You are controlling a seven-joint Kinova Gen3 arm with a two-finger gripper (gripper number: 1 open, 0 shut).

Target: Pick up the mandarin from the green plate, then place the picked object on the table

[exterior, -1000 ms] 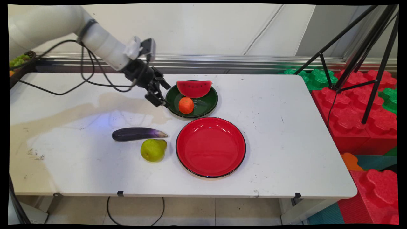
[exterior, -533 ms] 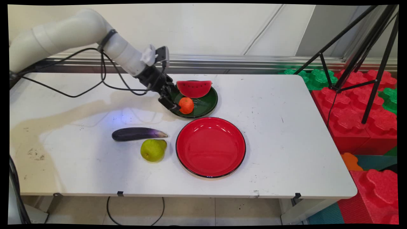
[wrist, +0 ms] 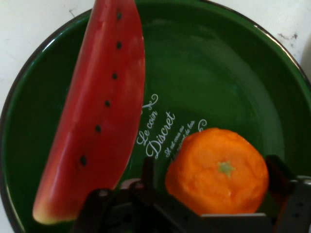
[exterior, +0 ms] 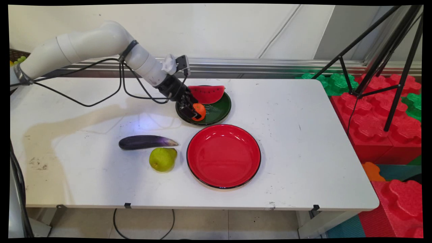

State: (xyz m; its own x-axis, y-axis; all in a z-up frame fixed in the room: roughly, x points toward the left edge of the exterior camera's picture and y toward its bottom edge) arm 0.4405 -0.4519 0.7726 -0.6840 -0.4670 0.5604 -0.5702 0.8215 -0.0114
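Note:
My gripper [exterior: 195,113] reaches down into the green plate [exterior: 220,113] at the back middle of the table. It is open, with the orange [exterior: 201,110] between its fingers. In the hand view the orange [wrist: 218,170] sits between the left finger [wrist: 147,171] and the right finger [wrist: 276,169], with a small gap on the left side. A watermelon slice [wrist: 102,111] lies on the green plate [wrist: 218,63] beside the orange, at the plate's far side [exterior: 209,93] in the main view.
An empty red plate [exterior: 223,156] sits in front of the green one. A purple eggplant [exterior: 145,142] and a green pear [exterior: 162,159] lie to its left. A black tripod [exterior: 388,50] and red foam blocks [exterior: 371,118] stand beyond the table's right edge.
The arm has swung right and down from beside the green plate. The gripper now sits around the orange. The fruits and plates have not moved.

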